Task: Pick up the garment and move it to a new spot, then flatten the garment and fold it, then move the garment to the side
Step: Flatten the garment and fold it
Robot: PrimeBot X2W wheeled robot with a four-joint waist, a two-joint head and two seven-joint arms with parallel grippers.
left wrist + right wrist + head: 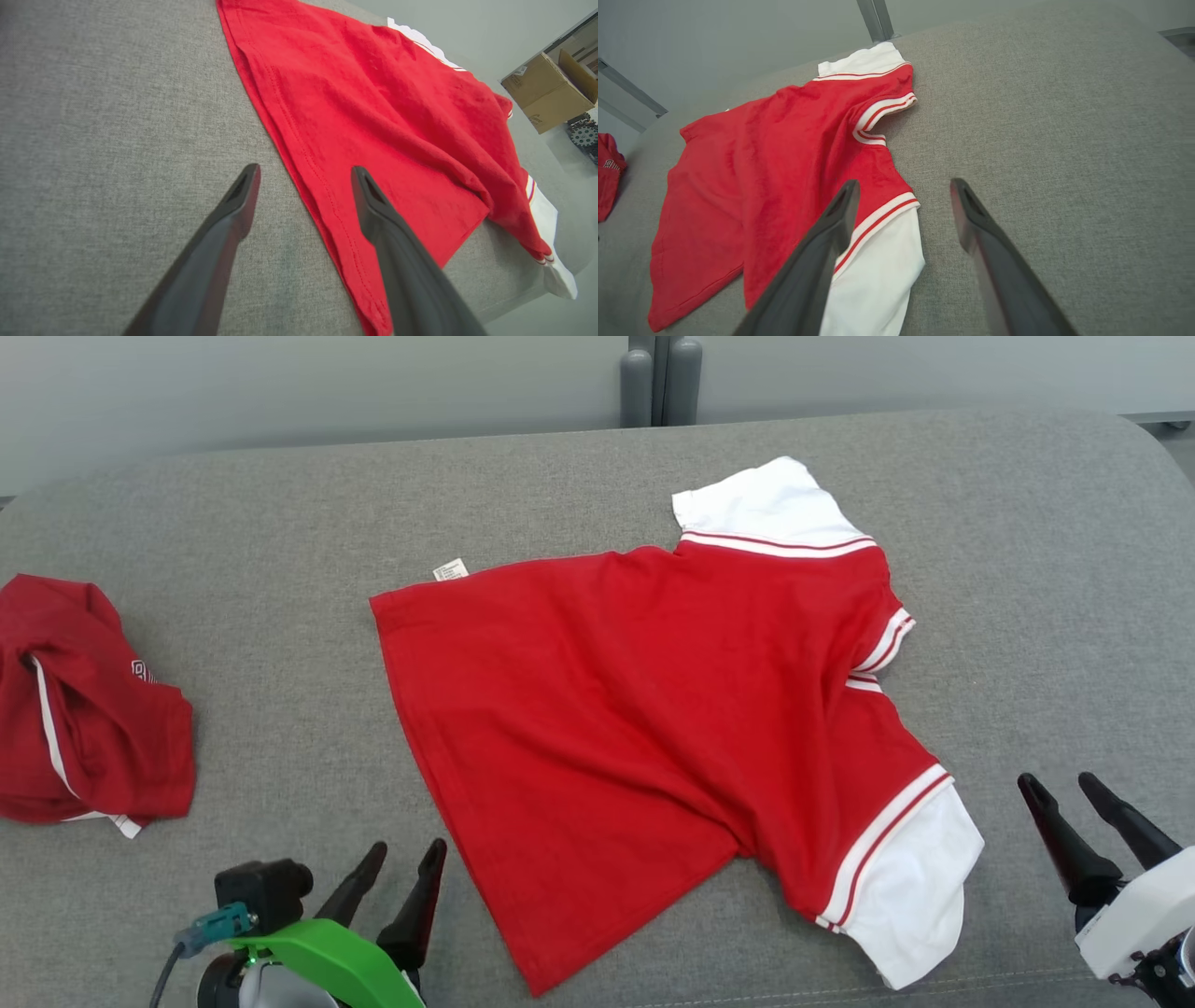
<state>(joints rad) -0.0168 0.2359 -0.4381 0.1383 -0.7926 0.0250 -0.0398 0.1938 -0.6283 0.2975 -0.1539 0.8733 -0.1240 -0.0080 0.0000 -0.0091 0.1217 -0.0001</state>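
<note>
Nearest to the robot, at the front edge of the table [233, 523], both end effectors are empty. The left end effector [408, 847] has its fingers spread just beside the near hem [322, 196] of the shirt [635, 709]. In the left wrist view this hem runs between the two fingers, but I cannot tell if they touch it. The right end effector [1059, 780] is also spread, near the near sleeve [920, 887] but apart from it. I judge that the shirt is already at its spot and that the flattening is almost finished, so the fold comes next. For this, each end effector must go low to the table and pinch the thin cloth, one at the hem corner and one at the sleeve. Both must then lift together, because such soft cloth will sag between them. The shirt lies in the middle of the table, turned sideways, with the hem to the robot's left and the neck to its right. It is red with white sleeves and striped trim. It is mostly flat, but a ridge of cloth runs toward the near sleeve. Farther away, the far sleeve [766, 504] lies smooth, and a small white label [450, 569] shows at the far hem corner. Well apart on the left sits a crumpled second garment [84, 709].
</note>
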